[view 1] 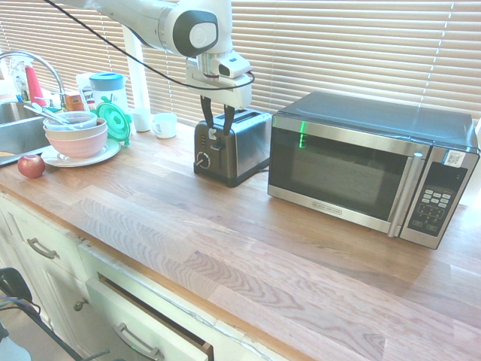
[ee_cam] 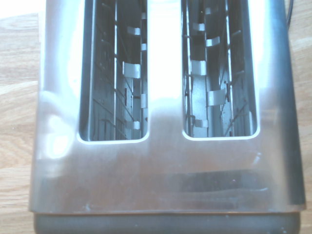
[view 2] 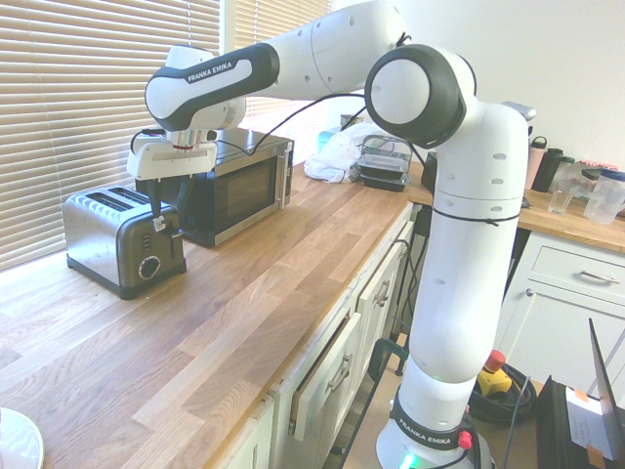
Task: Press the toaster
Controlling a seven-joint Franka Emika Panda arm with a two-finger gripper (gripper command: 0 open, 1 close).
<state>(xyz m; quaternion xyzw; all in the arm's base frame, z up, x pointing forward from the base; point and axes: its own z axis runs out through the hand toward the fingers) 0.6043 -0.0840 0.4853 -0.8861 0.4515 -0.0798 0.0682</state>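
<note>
The toaster (view 1: 239, 147) is a small steel two-slot unit with a black end panel, a lever and a round knob (view 1: 201, 159). It stands on the wooden counter left of the microwave. My gripper (view 1: 217, 129) hangs straight down over that black end, open, its two dark fingers just above the dark lever. In the second exterior view the gripper (view 2: 166, 221) is at the lever on the toaster (view 2: 107, 234). The wrist view looks down on the toaster (ee_cam: 161, 170); both slots are empty.
A large steel-and-black microwave (view 1: 361, 169) stands close to the toaster's right. To the left are stacked bowls on a plate (view 1: 77, 137), a red apple (view 1: 31, 165), a white cup (view 1: 164, 125) and the sink (view 1: 15, 128). Blinds hang behind the counter.
</note>
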